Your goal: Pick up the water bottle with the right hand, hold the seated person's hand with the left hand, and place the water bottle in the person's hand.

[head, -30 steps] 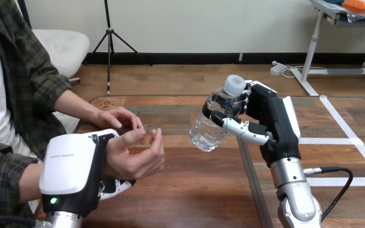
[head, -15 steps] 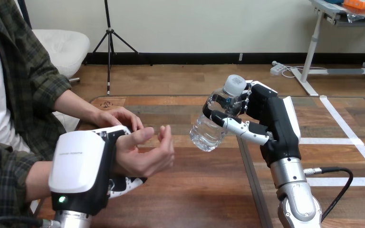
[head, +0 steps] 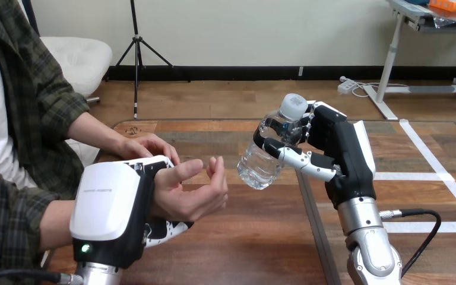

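Observation:
A clear water bottle [head: 266, 151] with a white cap hangs tilted above the table, cap up and to the right. My right hand [head: 332, 151] is shut on it, thumb across its front. At the lower left my left hand [head: 116, 217] is curled round the wrist of the person's hand [head: 193, 193], fingers showing beneath it. That hand lies palm up with fingers curled upward, a short gap left of the bottle. The person's other hand [head: 148, 146] rests on the table behind.
The wooden table [head: 255, 237] has a dark seam running down under my right arm. The person sits at the left side.
My left hand has drawn the person's hand rightward, closer to the bottle. The right hand and bottle have stayed put.

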You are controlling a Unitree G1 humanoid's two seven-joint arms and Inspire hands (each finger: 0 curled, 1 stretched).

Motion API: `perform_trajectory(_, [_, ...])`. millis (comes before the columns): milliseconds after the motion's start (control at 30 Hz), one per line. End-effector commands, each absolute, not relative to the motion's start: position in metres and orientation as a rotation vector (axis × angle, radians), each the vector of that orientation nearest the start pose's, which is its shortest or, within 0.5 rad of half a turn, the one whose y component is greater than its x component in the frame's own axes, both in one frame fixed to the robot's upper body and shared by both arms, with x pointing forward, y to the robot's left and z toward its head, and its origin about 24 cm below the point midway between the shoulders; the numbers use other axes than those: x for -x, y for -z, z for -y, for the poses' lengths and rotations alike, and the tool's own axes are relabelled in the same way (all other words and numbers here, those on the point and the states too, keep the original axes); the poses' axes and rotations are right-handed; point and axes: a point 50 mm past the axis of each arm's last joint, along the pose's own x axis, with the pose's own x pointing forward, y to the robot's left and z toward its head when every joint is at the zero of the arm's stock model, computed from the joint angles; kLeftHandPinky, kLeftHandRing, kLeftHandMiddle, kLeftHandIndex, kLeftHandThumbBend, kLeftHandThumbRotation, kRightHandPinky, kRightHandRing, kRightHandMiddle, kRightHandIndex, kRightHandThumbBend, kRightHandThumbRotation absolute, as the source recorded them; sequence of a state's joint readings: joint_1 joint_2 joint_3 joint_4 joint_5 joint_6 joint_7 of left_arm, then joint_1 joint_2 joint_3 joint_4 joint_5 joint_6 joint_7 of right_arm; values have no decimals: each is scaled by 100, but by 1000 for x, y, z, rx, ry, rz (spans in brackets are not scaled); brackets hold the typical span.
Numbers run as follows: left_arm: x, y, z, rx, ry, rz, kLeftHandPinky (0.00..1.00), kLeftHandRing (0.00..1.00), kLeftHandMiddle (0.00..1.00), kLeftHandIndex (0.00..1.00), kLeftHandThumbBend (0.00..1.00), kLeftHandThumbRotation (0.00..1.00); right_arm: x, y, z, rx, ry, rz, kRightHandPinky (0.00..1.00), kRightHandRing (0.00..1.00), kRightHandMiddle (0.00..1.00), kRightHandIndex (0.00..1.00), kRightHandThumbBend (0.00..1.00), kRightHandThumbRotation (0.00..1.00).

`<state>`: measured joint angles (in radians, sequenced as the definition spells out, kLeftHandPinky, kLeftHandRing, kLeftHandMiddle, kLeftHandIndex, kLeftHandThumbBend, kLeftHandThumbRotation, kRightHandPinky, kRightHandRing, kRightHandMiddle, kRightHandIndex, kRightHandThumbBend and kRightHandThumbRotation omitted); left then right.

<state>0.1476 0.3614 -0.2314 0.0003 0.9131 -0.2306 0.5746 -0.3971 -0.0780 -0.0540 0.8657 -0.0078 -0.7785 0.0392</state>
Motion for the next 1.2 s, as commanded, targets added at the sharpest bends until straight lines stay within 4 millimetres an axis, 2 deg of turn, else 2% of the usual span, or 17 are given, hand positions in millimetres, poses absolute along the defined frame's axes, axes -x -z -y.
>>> perform_trajectory(0, [-221,-71,-134,-1038,-48,672,27,32,37,40,89,0,-323,-69,147,59,-79,456,40,41,45,57,69,0])
perform_trajectory(1167, [-223,-72,-126,-1026,-25,692,28,32,37,38,85,0,-324,-69,146,50,-82,459,41,41,45,57,68,0])
